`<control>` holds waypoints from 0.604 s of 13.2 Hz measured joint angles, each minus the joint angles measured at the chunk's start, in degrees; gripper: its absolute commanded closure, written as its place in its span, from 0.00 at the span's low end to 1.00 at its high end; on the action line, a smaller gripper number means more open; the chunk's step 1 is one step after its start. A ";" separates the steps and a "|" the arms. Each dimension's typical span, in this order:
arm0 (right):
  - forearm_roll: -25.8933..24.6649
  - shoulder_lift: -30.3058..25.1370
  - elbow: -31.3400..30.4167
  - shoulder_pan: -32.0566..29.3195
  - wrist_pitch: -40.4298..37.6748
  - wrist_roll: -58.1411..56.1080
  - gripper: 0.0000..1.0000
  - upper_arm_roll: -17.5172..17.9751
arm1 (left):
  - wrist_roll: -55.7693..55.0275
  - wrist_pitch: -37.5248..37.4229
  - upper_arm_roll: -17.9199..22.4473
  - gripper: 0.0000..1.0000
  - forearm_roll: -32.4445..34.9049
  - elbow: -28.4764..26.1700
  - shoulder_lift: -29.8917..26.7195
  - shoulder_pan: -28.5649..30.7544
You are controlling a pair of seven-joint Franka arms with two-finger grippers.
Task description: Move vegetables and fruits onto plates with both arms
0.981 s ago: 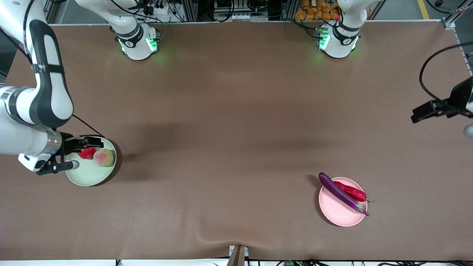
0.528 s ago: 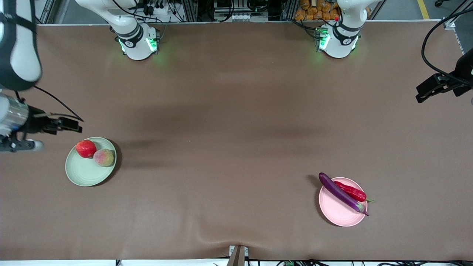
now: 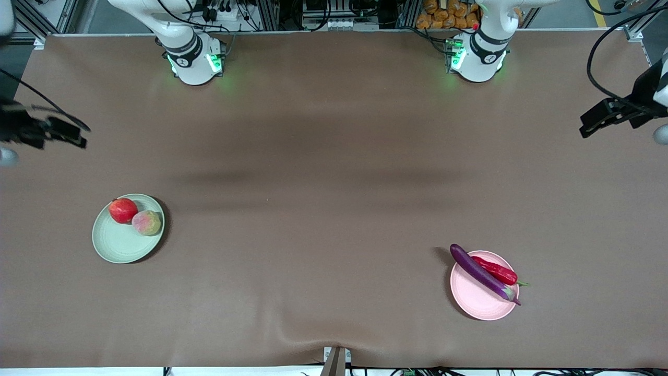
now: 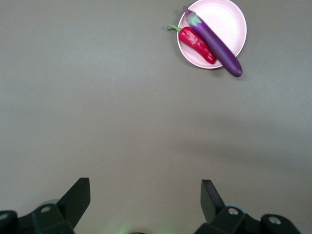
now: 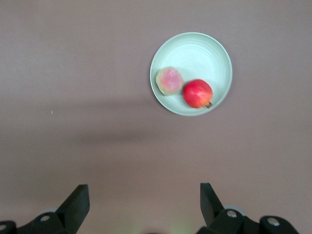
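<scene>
Toward the right arm's end of the table sits the pale green plate (image 3: 119,243), and it's got both fruits on it: the red pomegranate (image 3: 123,210) and the pink-and-green peach (image 3: 146,223), touching each other up against the rim that's farther from the front camera. Down at the left arm's end there's the pale pink plate (image 3: 477,300), a bit nearer the front camera than the green one. The purple eggplant (image 3: 481,273) lies diagonally across it with both ends poking out past the rim, and the red chili pepper (image 3: 494,270) is snug right beside it, green stem sticking off the edge.

Both arms are pulled way up and out. The right gripper (image 5: 144,202) hangs high over the table edge at its own end, fingers spread wide, nothing in them. The left gripper (image 4: 145,197) is the same deal over its end, jaws wide apart and empty. Brown table cover (image 3: 323,172) has a wrinkle at the edge nearest the front camera.
</scene>
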 measured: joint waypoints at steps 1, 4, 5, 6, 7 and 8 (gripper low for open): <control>-0.20 -0.53 1.36 0.00 -1.75 0.41 0.00 0.16 | 0.14 0.15 0.18 0.00 -0.09 -1.16 -0.98 0.00; -1.53 -0.74 3.78 0.81 -3.96 2.78 0.00 0.73 | 0.14 0.22 0.19 0.00 -0.12 -2.68 -2.54 -0.53; -1.87 -0.72 3.89 1.26 -3.96 3.27 0.00 0.75 | 0.14 0.23 0.20 0.00 -0.12 -2.81 -2.68 -0.82; -2.12 -0.66 3.90 1.52 -3.95 3.45 0.00 0.75 | 0.14 0.24 0.20 0.00 -0.12 -2.90 -2.70 -1.05; -2.35 -0.59 3.90 1.56 -3.94 3.49 0.00 0.72 | 0.14 0.27 0.18 0.00 -0.12 -2.99 -2.70 -1.19; -2.46 -0.52 3.90 1.56 -3.89 3.51 0.00 0.59 | 0.14 0.27 0.17 0.00 -0.12 -3.06 -2.76 -1.28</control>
